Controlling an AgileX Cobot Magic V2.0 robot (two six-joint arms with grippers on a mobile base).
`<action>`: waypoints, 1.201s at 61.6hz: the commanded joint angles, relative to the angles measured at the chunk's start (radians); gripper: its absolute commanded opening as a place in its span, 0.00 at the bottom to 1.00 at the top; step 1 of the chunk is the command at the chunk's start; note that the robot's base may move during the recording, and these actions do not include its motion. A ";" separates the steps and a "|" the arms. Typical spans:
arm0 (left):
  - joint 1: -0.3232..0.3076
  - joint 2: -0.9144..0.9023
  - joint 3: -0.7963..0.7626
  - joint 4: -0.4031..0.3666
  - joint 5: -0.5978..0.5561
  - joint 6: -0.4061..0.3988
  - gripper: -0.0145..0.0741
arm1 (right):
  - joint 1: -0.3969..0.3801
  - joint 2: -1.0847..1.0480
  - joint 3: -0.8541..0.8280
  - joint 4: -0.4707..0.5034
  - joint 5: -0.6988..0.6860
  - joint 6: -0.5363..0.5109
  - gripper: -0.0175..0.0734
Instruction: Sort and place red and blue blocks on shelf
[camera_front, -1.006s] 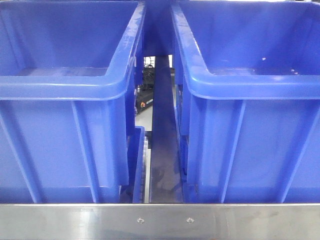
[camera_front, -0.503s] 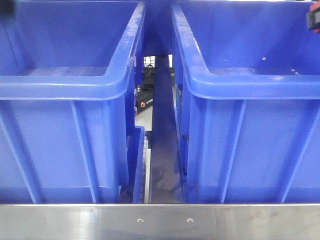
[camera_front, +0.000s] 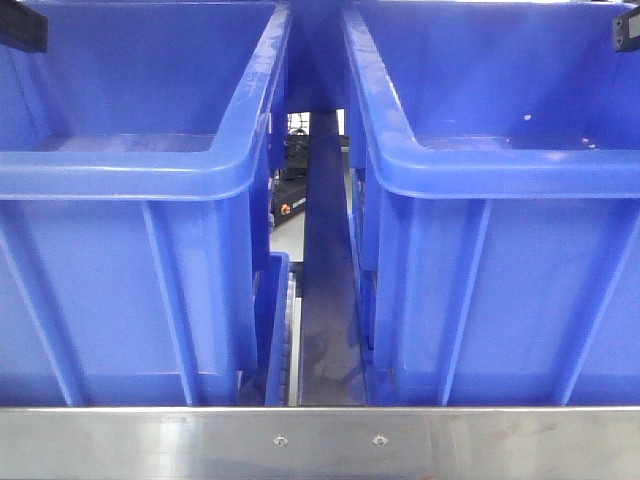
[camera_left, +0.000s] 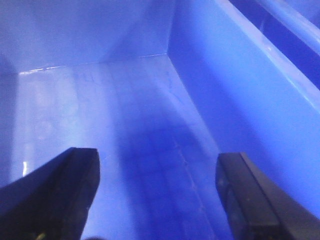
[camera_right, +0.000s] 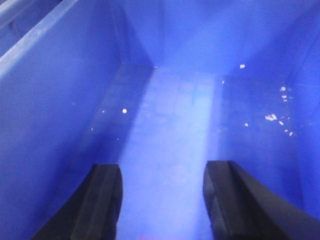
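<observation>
The red and blue blocks do not show clearly in any view. My left gripper (camera_left: 157, 157) is open inside the left blue bin (camera_front: 130, 170), its two dark fingers (camera_left: 75, 185) wide apart above the bare bin floor. My right gripper (camera_right: 162, 169) is also open, inside the right blue bin (camera_front: 500, 170), with nothing between its fingers (camera_right: 227, 200). A faint reddish smear lies at the bottom edge of the right wrist view; I cannot tell what it is. Both bins stand on the steel shelf, whose front rail (camera_front: 320, 440) carries two screws.
Dark parts of my left arm (camera_front: 22, 30) and right arm (camera_front: 626, 30) show at the top corners of the front view. A narrow gap (camera_front: 325, 300) runs between the bins. White specks (camera_right: 272, 118) dot the right bin's floor.
One second ago neither arm showed in the front view. Dark parts of both have since come into its top corners. The red-orange patch on the right one half a second ago is gone.
</observation>
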 joint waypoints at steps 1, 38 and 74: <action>-0.009 -0.014 -0.039 -0.009 -0.101 0.000 0.69 | 0.001 -0.013 -0.040 0.000 -0.100 -0.006 0.71; 0.220 -0.278 -0.039 -0.016 -0.067 0.000 0.31 | -0.054 -0.179 -0.012 0.061 -0.139 -0.010 0.25; 0.283 -0.602 0.181 -0.016 -0.017 0.000 0.31 | -0.250 -0.556 0.205 0.061 -0.125 -0.010 0.25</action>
